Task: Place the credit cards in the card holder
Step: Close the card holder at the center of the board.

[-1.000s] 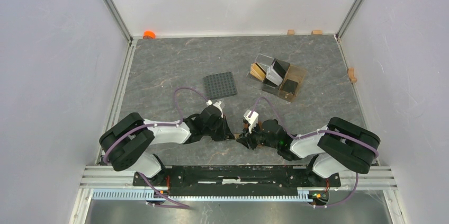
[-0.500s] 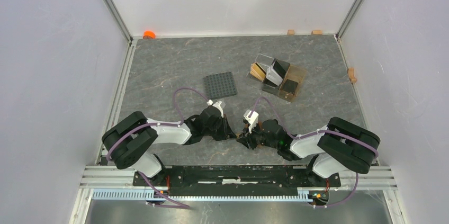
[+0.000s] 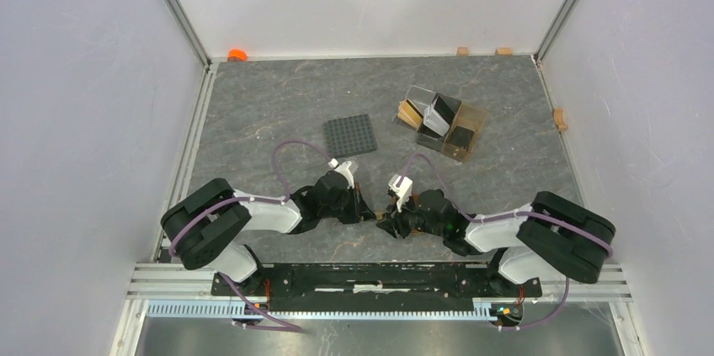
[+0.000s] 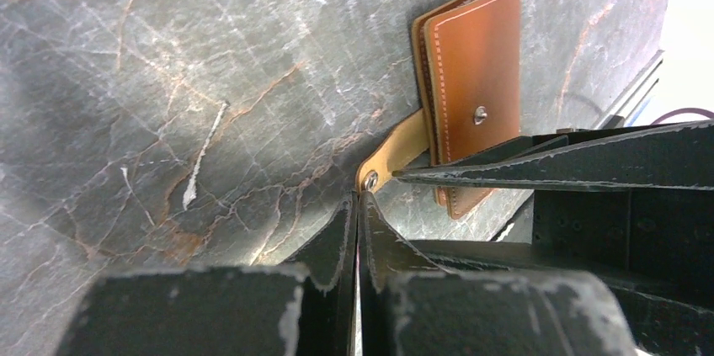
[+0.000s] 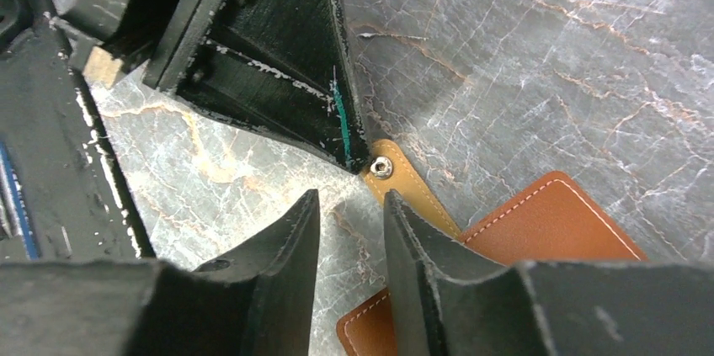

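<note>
Pinching left gripper (image 4: 357,204) shut at strap tab (image 4: 396,154) of card holder (image 4: 471,78); holding right gripper (image 5: 352,238) narrowly parted, empty, just beside. Peel tab gently; pin holder flat.

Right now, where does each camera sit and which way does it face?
Top external: above and behind, looking down at the table; both arms show.
Left wrist: on the left arm, looking along shut jaws at the card holder.
Right wrist: on the right arm, open jaws in view, facing the snap strap.
Both wrist views share that strap.
</note>
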`<state>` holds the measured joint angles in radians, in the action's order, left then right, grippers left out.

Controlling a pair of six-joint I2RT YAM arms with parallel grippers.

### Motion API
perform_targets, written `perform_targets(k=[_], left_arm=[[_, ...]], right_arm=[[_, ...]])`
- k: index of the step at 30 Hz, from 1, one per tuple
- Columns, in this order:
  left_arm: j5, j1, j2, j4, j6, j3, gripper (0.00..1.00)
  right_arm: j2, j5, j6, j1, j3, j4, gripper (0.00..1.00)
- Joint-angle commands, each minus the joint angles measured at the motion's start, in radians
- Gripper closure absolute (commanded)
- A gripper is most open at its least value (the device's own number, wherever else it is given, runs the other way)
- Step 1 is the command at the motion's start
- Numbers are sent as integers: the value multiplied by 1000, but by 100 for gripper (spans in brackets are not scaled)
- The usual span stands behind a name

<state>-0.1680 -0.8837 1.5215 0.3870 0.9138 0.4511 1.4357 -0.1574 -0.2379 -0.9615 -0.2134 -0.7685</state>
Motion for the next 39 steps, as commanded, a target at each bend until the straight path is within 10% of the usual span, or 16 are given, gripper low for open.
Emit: perform_targets(k=[1, 15, 39], left_arm=[[-15, -4, -61, 46, -101, 5, 98], [-86, -4, -114, -6, -197, 60, 98], [-187, -7, 114, -39, -244, 264, 98]], right_arm=[[-134, 2, 8, -4, -24, 111, 57], [-446, 88, 7, 252, -29, 566, 38], [-263, -190, -119, 428, 96, 370, 43]])
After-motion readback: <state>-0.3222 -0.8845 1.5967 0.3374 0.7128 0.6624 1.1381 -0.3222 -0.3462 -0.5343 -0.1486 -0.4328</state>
